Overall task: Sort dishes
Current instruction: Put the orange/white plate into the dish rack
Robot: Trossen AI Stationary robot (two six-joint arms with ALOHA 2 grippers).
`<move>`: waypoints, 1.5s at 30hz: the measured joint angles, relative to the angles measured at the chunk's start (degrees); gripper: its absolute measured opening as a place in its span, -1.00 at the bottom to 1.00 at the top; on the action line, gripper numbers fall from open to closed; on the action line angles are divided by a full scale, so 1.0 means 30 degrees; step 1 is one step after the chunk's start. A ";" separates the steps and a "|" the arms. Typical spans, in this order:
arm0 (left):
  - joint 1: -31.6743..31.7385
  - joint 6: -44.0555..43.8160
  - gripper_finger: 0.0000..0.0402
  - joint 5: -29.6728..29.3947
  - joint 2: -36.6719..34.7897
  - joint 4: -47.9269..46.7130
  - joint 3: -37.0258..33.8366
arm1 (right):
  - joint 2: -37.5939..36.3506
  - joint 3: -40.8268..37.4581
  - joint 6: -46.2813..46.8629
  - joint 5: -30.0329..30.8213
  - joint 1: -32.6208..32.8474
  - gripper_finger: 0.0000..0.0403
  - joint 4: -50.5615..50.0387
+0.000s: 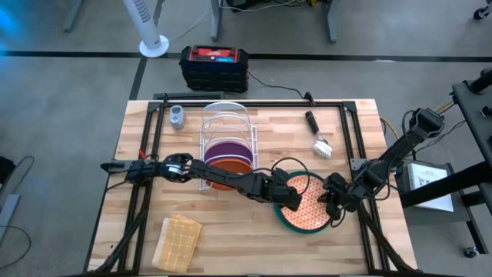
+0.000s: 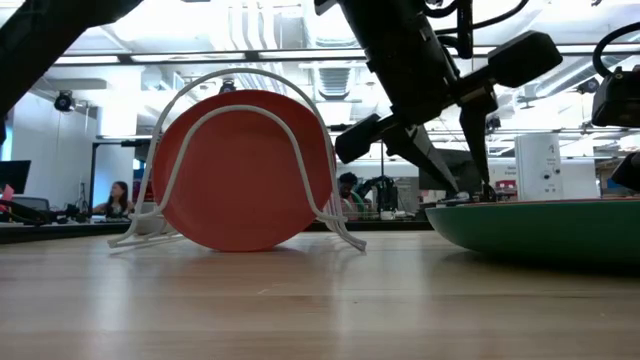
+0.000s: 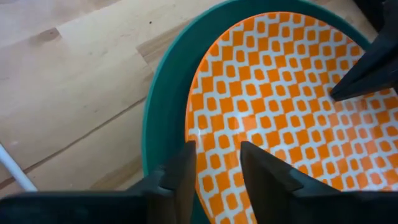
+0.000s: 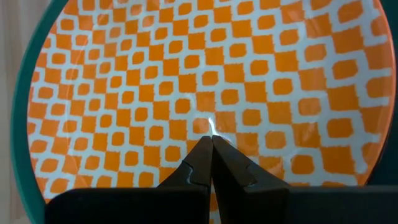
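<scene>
Table, as seen from the side of the room:

- Teal plate, largest of the set, lying flat toward 4 o'clock from the table's middle.
- Orange-patterned plate lying inside the teal plate (white ground, orange squares).
- Left gripper over the patterned plate's edge at its 9 o'clock side, fingers parted with a gap between them, nothing held.
- Right gripper over the same plate from 3 o'clock, fingers pressed together, tips at the plate's surface.
- White wire rack near the table's middle, holding a plain orange plate upright and a purple plate behind it.
- Tan woven cloth toward 7 o'clock.
- Dish brush toward 2 o'clock.
</scene>
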 joint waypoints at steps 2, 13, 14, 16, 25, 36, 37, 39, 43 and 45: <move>0.0041 -0.0071 -0.35 0.0000 0.0000 -0.0001 -0.0007 | 0.0000 0.0000 -0.0023 0.0007 0.0000 -1.00 0.0022; 0.0275 -0.0138 -0.29 0.0685 0.0903 0.0520 0.0138 | 0.0158 -0.0160 -0.0038 0.0435 -0.0007 -1.00 0.0566; 0.0282 -0.0128 -0.29 0.0676 0.0903 0.0519 0.0138 | 0.0226 -0.0178 -0.0038 0.0491 -0.0007 -1.00 0.0637; 0.0282 -0.0085 -0.29 0.0629 0.0903 0.0486 0.0138 | 0.0410 -0.0336 -0.0044 0.0617 -0.0007 -1.00 0.1108; 0.0290 0.0216 -0.29 0.0568 0.0896 0.0341 0.0168 | 0.1128 -0.0784 -0.0051 0.0978 -0.0007 -1.00 0.2718; 0.0341 0.1631 -0.34 -0.0331 0.0439 0.1258 0.0182 | 0.1139 -0.0823 -0.0193 0.1325 0.0000 -1.00 0.3041; 0.0328 0.1714 -0.35 -0.0476 0.0353 0.1264 0.0182 | 0.1151 -0.0824 -0.0198 0.1325 0.0000 -1.00 0.3129; 0.0326 0.2027 -0.37 -0.0718 0.0200 0.1344 0.0189 | 0.1151 -0.0845 -0.0198 0.1368 0.0000 -1.00 0.3212; 0.0326 0.2521 -0.41 -0.0963 -0.0049 0.1482 0.0197 | 0.1158 -0.0845 -0.0243 0.1718 0.0000 -1.00 0.3305; 0.0326 0.2535 -0.41 -0.1041 -0.0109 0.1563 0.0210 | 0.1180 -0.0892 -0.0528 0.1882 0.0000 -1.00 0.3536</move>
